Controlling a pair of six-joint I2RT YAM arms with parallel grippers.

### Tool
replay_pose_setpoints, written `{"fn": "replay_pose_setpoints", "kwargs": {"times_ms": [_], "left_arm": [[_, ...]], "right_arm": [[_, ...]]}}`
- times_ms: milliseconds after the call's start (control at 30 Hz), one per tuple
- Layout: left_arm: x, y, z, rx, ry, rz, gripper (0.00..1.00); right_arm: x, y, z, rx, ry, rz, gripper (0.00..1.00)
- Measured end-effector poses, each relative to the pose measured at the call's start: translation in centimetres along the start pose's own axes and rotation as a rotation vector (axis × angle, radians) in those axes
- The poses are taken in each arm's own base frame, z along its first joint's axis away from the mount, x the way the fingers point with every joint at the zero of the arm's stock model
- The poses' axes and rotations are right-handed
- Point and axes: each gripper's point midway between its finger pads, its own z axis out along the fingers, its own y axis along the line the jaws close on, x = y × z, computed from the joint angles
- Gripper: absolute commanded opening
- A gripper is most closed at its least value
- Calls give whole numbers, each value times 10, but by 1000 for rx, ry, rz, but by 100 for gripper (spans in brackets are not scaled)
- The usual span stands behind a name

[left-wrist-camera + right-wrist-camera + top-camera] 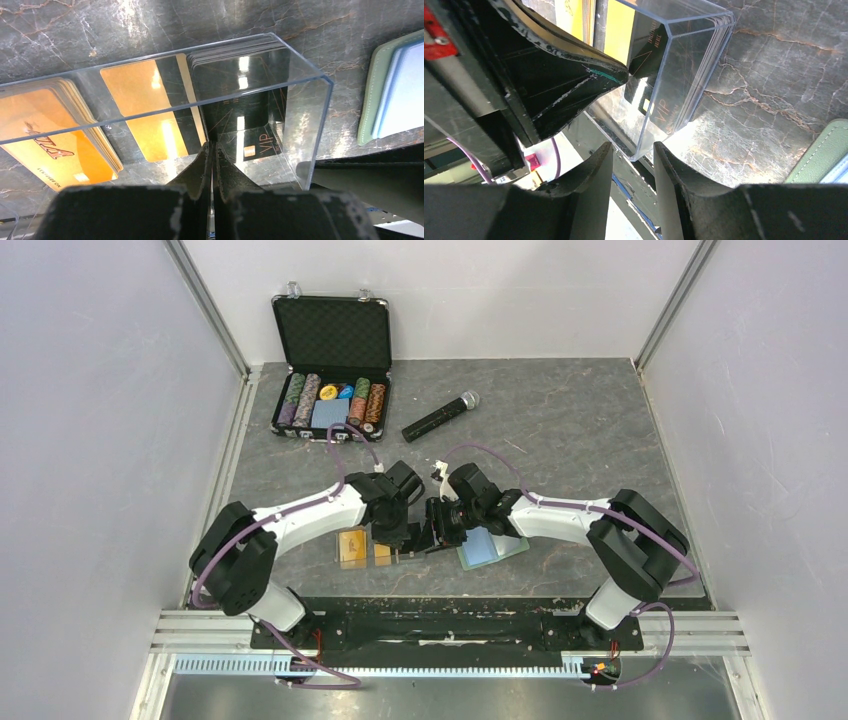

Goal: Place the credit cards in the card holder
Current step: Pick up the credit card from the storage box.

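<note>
Near the tabletop's six o'clock edge, left pincer pressed together by black credit cards in the clear tray; right pincer spread.

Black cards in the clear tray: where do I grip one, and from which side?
Probably from above, through the open top. The black cards lie flat in a stack at one end of the clear tray, whose walls rise above them, so a side approach is blocked. Tip the top card's near short edge up, then pinch it across its thin faces.
</note>
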Motion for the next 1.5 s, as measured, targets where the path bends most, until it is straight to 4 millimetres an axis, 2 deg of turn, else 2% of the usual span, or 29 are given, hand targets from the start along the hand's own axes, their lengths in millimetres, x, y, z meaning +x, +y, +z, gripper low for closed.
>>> {"fn": "replay_pose_setpoints", "kwargs": {"times_ms": [200,300,333,433,533,667,833,1233,1433,1500], "left_arm": [[-6,-7,-5,23,-15,-1,3],[-8,-10,-8,39,-26,-1,25],[-9,-10,-8,40,-28,-1,29],[-9,-10,-8,40,-30,0,37],[-9,-9,-3,53,-30,-11,41],[2,-3,7,86,11,-47,37],[1,-5,7,143,13,-89,3],[-3,-1,2,128,3,-97,2],[-10,-9,-5,157,-15,-95,2],[-11,-12,-8,168,-18,-93,7]], "right_arm": [[0,0,0,1,0,-2,38],[0,0,0,1,0,-2,38],[0,0,0,1,0,-2,38],[0,0,0,1,0,-2,38],[0,0,0,1,0,-3,38],[0,-1,0,1,0,-3,38],[0,-1,0,1,1,-3,38],[2,-3,0,7,4,-2,38],[2,-4,0,7,4,-4,38],[2,-4,0,7,4,-4,38]]}}
